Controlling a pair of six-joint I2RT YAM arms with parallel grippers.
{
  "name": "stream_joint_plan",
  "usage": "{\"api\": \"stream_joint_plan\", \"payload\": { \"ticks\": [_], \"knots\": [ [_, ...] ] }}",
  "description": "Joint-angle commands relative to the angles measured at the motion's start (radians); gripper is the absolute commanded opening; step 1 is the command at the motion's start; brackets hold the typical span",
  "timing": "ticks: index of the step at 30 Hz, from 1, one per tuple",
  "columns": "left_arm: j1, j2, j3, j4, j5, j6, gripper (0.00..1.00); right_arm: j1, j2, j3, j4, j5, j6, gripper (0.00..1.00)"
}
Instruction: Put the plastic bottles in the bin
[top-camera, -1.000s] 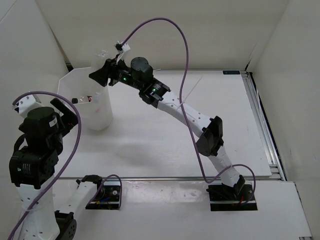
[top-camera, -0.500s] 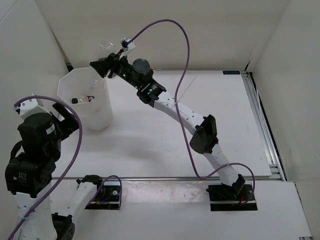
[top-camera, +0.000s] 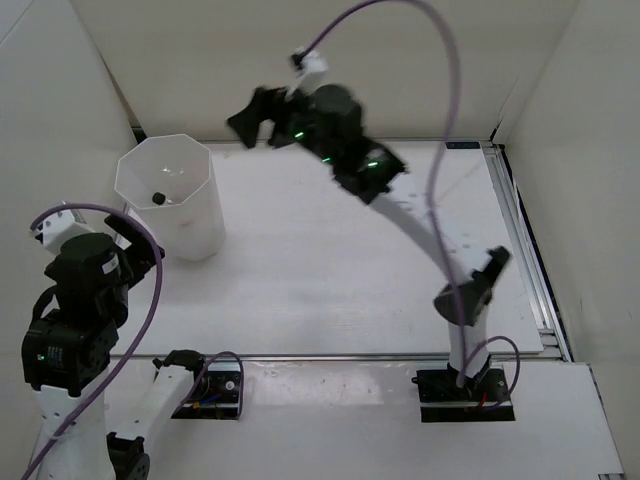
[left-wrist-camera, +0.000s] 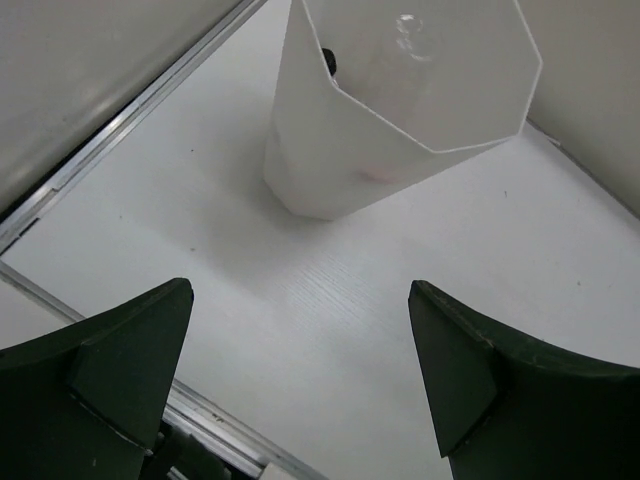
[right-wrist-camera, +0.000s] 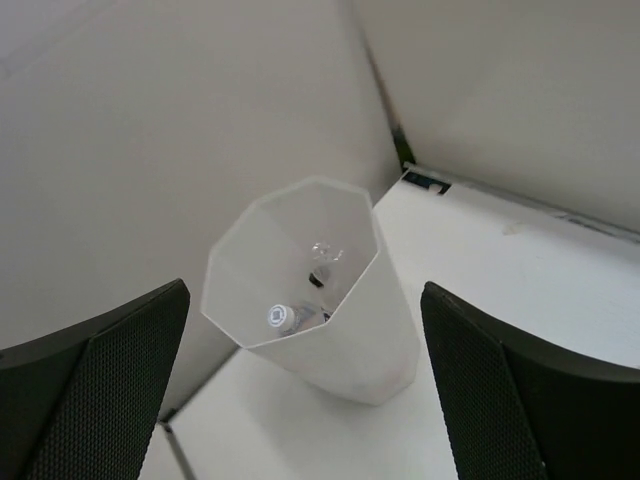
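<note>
Right tool (top-camera: 252, 120) hangs spread apart and empty near the bin (top-camera: 190, 225), plastic bottles (right-wrist-camera: 275, 316) inside, none on the tabletop (top-camera: 330, 260), so probably done.

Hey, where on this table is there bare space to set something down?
Widest free patch: the tabletop from the bin across to the right-hand rail. A bare strip also runs in front of the bin to the near rail. Crowded: the left corner between bin, wall and left gripper, and inside the bin, where bottles lie.

White walls (top-camera: 150, 60), white table (top-camera: 330, 270), metal rail (top-camera: 525, 250)
</note>
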Motion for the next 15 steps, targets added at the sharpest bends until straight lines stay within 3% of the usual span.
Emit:
{"api": "stream_joint_plan", "payload": {
  "ticks": [1,3,7,12,15],
  "knots": [
    [-0.005,-0.04,-0.115,-0.087,-0.044,-0.154,1.0,-0.169,-0.212,-0.001,-0.317,-0.024,0.181,1.0],
    [-0.005,-0.066,-0.175,-0.078,-0.044,-0.238,1.0,-0.287,-0.278,-0.07,-0.432,-0.188,0.31,1.0],
    [-0.005,-0.141,-0.321,-0.043,-0.032,-0.32,1.0,-0.415,-0.471,-0.445,-0.579,-0.434,0.409,1.0],
    [-0.005,-0.218,-0.454,0.028,-0.065,-0.345,1.0,-0.426,-0.652,-0.664,-0.592,-0.352,0.324,1.0],
    [-0.005,-0.246,-0.53,0.069,-0.119,-0.345,1.0,-0.449,-0.679,-0.679,-0.665,-0.3,0.334,1.0]
  ]
}}
